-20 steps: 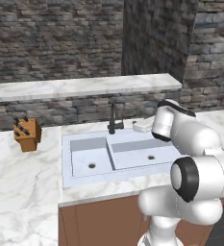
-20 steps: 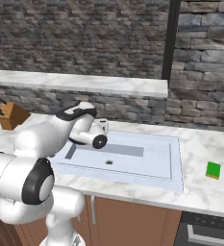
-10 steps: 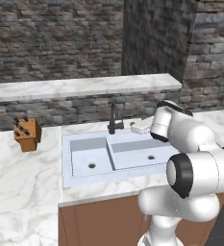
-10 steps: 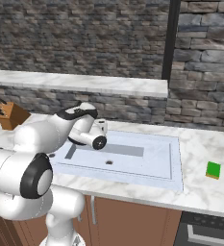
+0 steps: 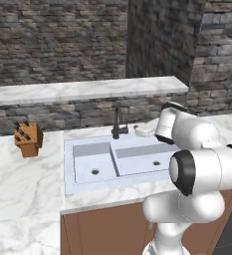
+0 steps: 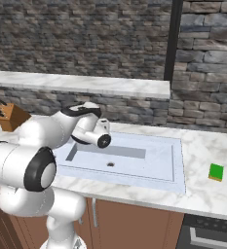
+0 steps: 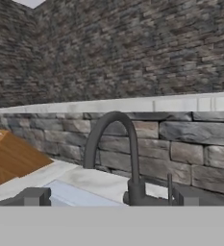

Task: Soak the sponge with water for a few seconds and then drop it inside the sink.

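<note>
The green sponge (image 6: 216, 171) lies flat on the marble counter to the right of the sink (image 6: 149, 165), far from my hand. The pale double-basin sink (image 5: 137, 149) has a dark faucet (image 5: 118, 124) at its back edge. My gripper (image 5: 140, 130) hovers near the middle of the sink's back edge, just right of the faucet, and points at it. In the hand view the faucet (image 7: 130, 158) stands close ahead between the spread fingertips (image 7: 32, 196), and the gripper (image 7: 108, 198) is open and holds nothing. The water is out of view.
A wooden knife block (image 5: 28, 139) stands on the counter left of the sink and also appears as the knife block (image 7: 10, 156) in the hand view. A raised marble ledge (image 5: 87, 90) and a stone wall run behind the counter.
The arm has turned slightly and brought the hand a little closer to the faucet. The jaws stay open and the sponge has not moved.
</note>
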Robot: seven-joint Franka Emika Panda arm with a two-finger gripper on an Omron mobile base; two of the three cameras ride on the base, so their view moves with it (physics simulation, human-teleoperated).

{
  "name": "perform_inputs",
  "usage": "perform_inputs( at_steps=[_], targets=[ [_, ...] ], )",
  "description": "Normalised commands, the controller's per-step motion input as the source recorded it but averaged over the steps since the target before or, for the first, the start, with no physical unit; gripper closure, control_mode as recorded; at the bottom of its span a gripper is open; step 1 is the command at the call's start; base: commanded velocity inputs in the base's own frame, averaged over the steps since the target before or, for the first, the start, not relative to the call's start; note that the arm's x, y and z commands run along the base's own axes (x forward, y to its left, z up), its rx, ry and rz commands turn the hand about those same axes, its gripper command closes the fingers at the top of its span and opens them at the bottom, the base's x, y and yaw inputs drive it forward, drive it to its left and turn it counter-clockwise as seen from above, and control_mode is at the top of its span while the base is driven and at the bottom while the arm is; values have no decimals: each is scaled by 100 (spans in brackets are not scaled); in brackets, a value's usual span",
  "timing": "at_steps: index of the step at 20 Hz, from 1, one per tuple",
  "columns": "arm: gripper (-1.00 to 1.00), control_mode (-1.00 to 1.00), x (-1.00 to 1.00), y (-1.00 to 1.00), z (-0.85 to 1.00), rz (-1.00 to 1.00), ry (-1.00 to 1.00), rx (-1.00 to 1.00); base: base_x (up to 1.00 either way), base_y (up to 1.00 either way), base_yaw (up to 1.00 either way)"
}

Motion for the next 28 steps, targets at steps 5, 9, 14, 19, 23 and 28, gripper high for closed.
perform_inputs(
  at_steps=[5, 9, 14, 19, 23, 28],
  targets=[
    [-100, -100, 24, 0, -10, 3, 0, 0, 0, 0, 0],
    [-100, -100, 19, 0, -11, 2, 0, 0, 0, 0, 0],
    [-100, -100, 12, 0, -9, 2, 0, 0, 0, 0, 0],
    [-100, -100, 10, 1, -8, 2, 0, 0, 0, 0, 0],
    [-100, -100, 8, 7, -11, 1, 0, 0, 0, 0, 0],
    [-100, -100, 9, 11, -17, 0, 0, 0, 0, 0, 0]
  ],
)
